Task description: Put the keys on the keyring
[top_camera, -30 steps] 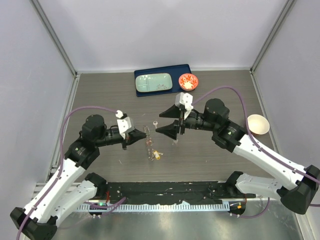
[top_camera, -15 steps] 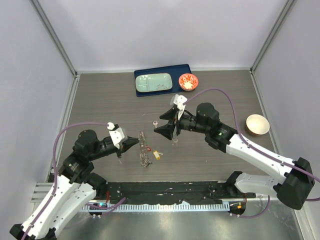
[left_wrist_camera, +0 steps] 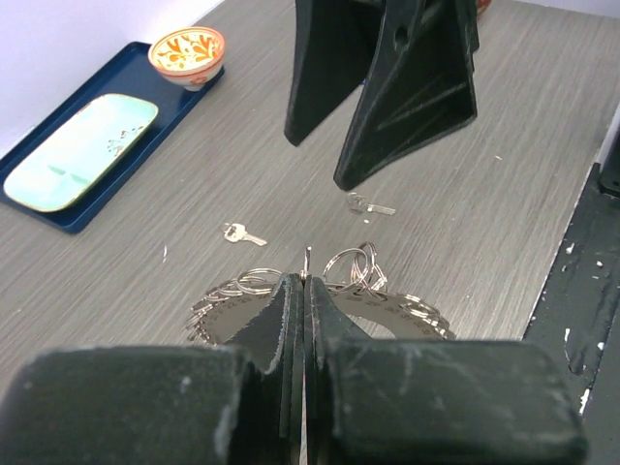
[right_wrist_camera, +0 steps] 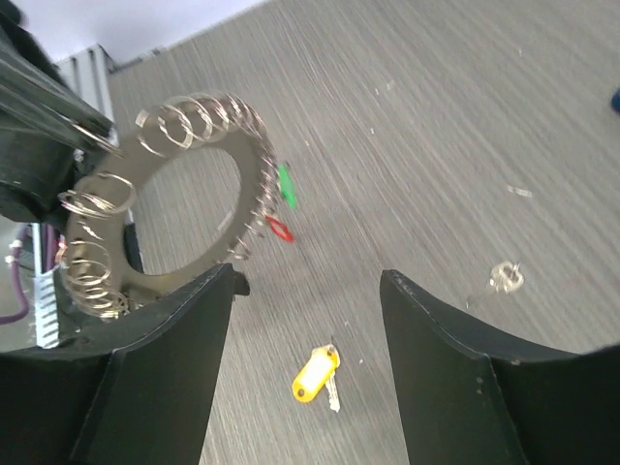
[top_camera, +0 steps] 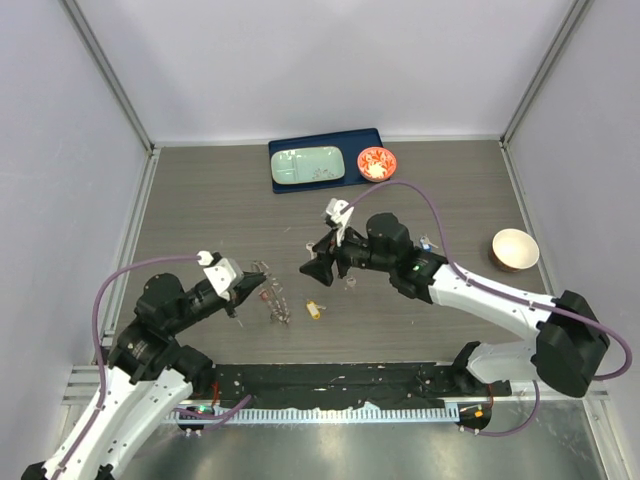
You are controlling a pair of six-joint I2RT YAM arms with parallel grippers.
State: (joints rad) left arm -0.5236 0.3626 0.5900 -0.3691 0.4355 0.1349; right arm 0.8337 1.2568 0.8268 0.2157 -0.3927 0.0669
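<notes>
My left gripper (left_wrist_camera: 303,283) is shut on the edge of the keyring (left_wrist_camera: 392,312), a wide flat metal ring fringed with small split rings. It holds the ring upright well above the table (top_camera: 277,300). The ring also shows in the right wrist view (right_wrist_camera: 242,208), with a green and a red tag. My right gripper (right_wrist_camera: 308,279) is open and empty, over the yellow-headed key (right_wrist_camera: 315,375), which lies flat on the table (top_camera: 314,309). Two plain silver keys (left_wrist_camera: 242,232) (left_wrist_camera: 371,205) lie beyond the ring. I cannot make out a blue-headed key.
A blue tray (top_camera: 368,140) with a mint plate (top_camera: 308,165) stands at the back, with an orange patterned bowl (top_camera: 377,163) beside it. A beige bowl (top_camera: 515,248) sits at the right. The right arm's purple cable arcs above the table.
My left gripper has drawn back towards the near left, carrying the keyring. My right gripper has moved left and lower, over the yellow-headed key.
</notes>
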